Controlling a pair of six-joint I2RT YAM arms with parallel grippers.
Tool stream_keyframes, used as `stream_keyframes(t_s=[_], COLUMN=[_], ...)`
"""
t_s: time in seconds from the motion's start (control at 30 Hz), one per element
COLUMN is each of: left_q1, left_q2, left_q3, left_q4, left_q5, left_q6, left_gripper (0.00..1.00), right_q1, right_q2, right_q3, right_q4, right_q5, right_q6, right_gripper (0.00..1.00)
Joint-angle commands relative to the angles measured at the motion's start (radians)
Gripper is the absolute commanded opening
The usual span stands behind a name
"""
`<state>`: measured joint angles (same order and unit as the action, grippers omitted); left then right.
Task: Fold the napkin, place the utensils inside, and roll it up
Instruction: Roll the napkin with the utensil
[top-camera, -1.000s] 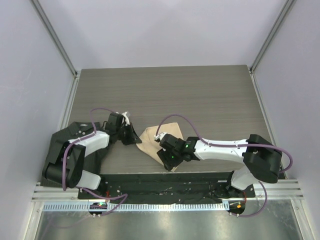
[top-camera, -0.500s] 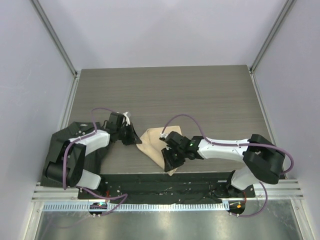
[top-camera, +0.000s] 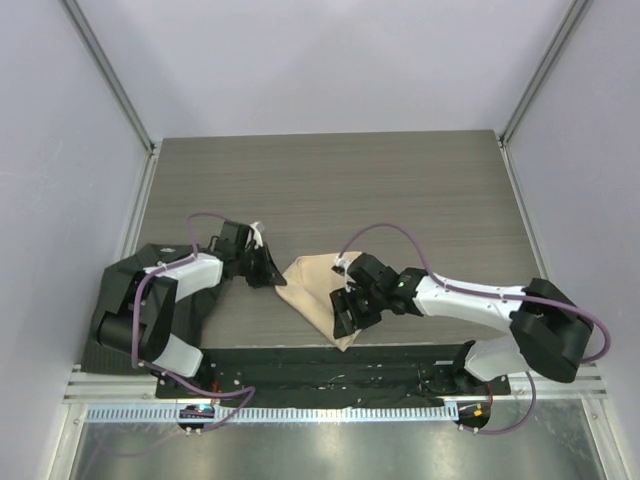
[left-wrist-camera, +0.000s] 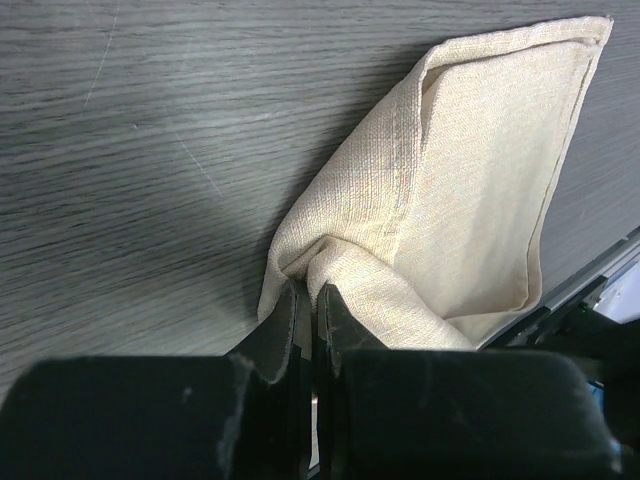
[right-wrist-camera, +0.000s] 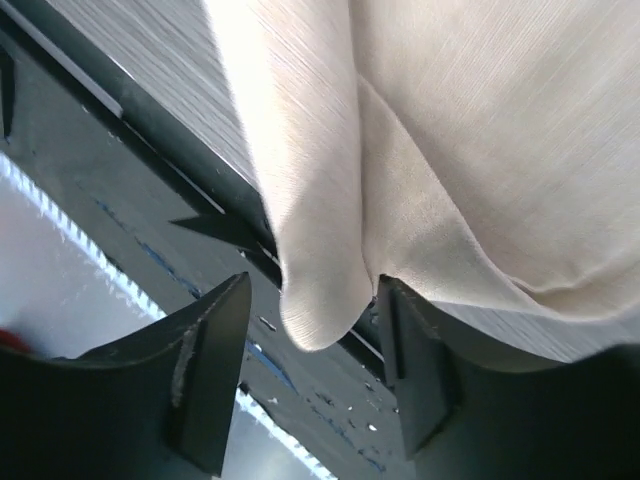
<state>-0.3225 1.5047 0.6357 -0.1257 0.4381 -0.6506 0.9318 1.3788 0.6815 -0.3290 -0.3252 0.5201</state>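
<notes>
Looking down from above, I see the napkin (top-camera: 318, 288) lying close to the near edge of the worktop (top-camera: 330, 190), about in the middle between my two arms. It is already folded over, because the left wrist view shows one layer on top of another with a neat sewn edge. My left fingers (left-wrist-camera: 283, 325) are squeezed tight on the napkin's left corner, and the cloth bunches up a little where they pinch it. I think I hold it there so the napkin cannot slide away while the other arm works. My right fingers (right-wrist-camera: 210, 365) are spread wide, one on each side of the napkin's near tip. That soft tip pokes out between them, over the black strip (top-camera: 390, 358) along the near edge of the worktop. They are not squeezing it, and I can see a gap beside the cloth on both sides. I think they have just let go of the tip and are moving away from it. I cannot see the utensils in any view, so I cannot say where they are. It looks to me like I am in the folding part, and the putting in and rolling up are not done yet. The cloth is floppy, so I should close slowly, or the tip may slip out.
</notes>
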Motion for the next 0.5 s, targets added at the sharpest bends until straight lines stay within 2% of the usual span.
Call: stream_keyframes(t_s=[0.0, 0.13, 0.3, 0.47], left_q1=[-0.004, -0.003, -0.003, -0.003], left_q2=[0.043, 0.045, 0.04, 0.042], left_q3=[-0.004, -0.002, -0.004, -0.002], left_q4=[-0.055, -0.055, -0.057, -0.058], left_q5=[-0.064, -0.062, -0.058, -0.058], left_q6=[0.026, 0.026, 0.025, 0.026], left_gripper=[0.0, 0.0, 0.0, 0.0], right_q1=[0.096, 0.22, 0.317, 0.34], right_q2=[-0.092, -0.043, 0.146, 0.27], right_q3=[0.171, 0.248, 0.38, 0.466], right_q4=[-0.142, -0.16, -0.183, -0.182], right_q5=[0.234, 0.455, 0.653, 0.696], right_q6=[-0.066, -0.109, -0.183, -0.252], right_gripper=[0.64, 0.68, 0.68, 0.67])
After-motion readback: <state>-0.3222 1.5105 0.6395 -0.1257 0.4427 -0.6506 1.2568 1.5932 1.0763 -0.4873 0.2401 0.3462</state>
